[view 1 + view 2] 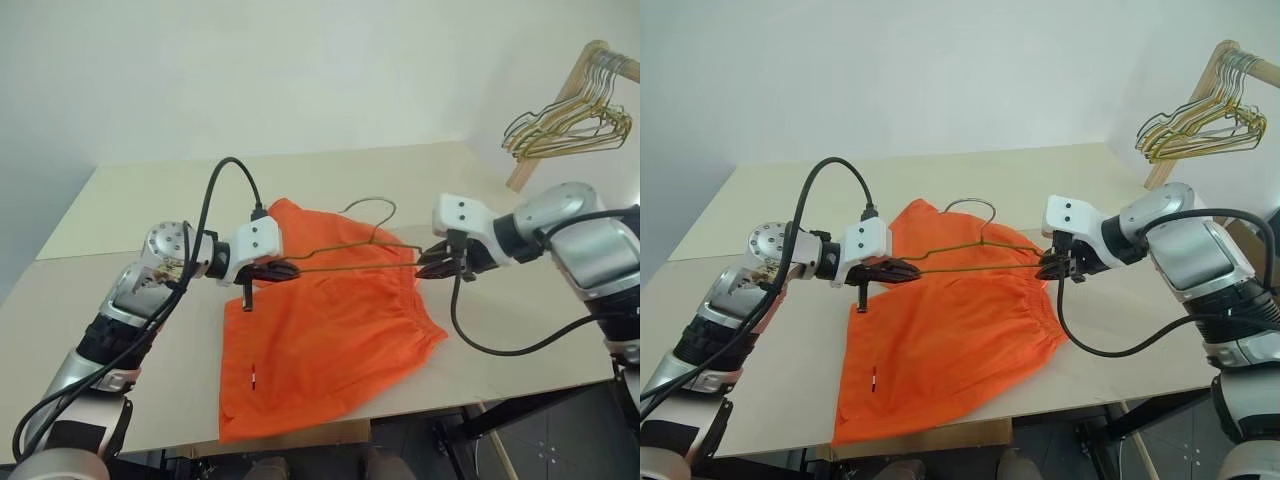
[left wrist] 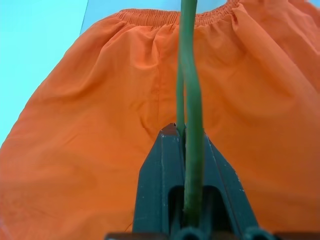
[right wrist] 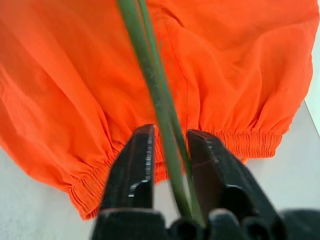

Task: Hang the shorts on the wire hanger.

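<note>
Orange shorts point(image 1: 325, 330) lay flat on the counter point(image 1: 130, 210), hems hanging slightly past the near edge, elastic waistband turned toward the right edge, one leg reaching toward the far edge. Small white mark visible on the fabric close to the near edge.

Wire hanger point(image 1: 350, 250) was held in the air just above the shorts, stretched between both arms, hook curving toward the far edge. Left end effector point(image 1: 285, 270) was clenched on the hanger's left corner; wrist view showed the wire pinched tight between its black fingers point(image 2: 165, 170). Right end effector point(image 1: 435, 265) sat at the hanger's right corner; in its wrist view the wire ran between the fingers point(image 3: 132, 170) with gaps still showing on either side, so not yet a firm grasp, as far as could be judged.

Cluster of spare hangers point(image 1: 570, 120) hung on a wooden rack beyond the far right corner, well apart.

Risks, by judgement: thin wire could twist or slide through the looser right fingers once the hanger is moved, tilting it. Shorts are thin and slick, lying unheld; dragging the wire across them could push them off the near edge. Opposed pulls could bend the hanger.
</note>
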